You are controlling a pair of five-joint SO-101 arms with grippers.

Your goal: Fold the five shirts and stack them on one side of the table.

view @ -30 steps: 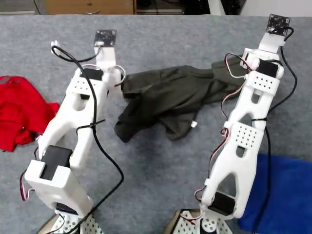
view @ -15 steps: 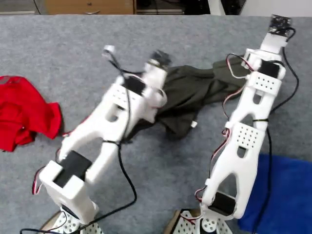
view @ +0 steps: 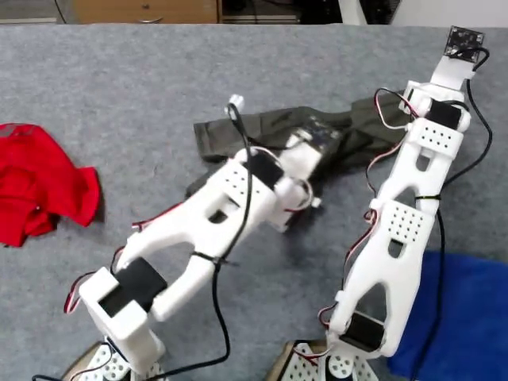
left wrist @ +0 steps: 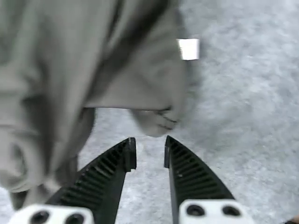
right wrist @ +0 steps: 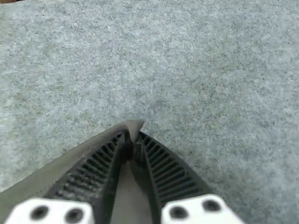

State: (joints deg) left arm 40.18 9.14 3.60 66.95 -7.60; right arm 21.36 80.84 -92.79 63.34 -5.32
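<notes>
Olive shirt (view: 238, 133) lies mid-table, crumpled, not yet folded. One end is stretched toward the far right and the other is a flatter band toward the left.

Right gripper (right wrist: 131, 144) is pinched tight on a corner of that shirt (right wrist: 133, 124), over bare grey table (view: 119, 71). It has barely shifted in the last second, so treat it as your anchor.

Left gripper (left wrist: 149, 151) has its jaws parted a little with nothing between them. It hovers just beside a drooping fold of the shirt (left wrist: 93, 56), not touching it. A white tag (left wrist: 188, 49) shows near that fold.

Change: a second ago your left arm sat at the shirt's left edge. It has since swung across the cloth to the near-middle. The left edge still lies as it did before.

My reading is that you are between grasps, picking a new hold to spread or fold the shirt. The fold by the tag looks the likeliest target.

Red shirt (view: 40, 186) sits far left and blue shirt (view: 468, 309) near right, both well apart; the red is crumpled, the blue flat and neat as if folded. The stack looks already started with the blue shirt, so the task is under way.
</notes>
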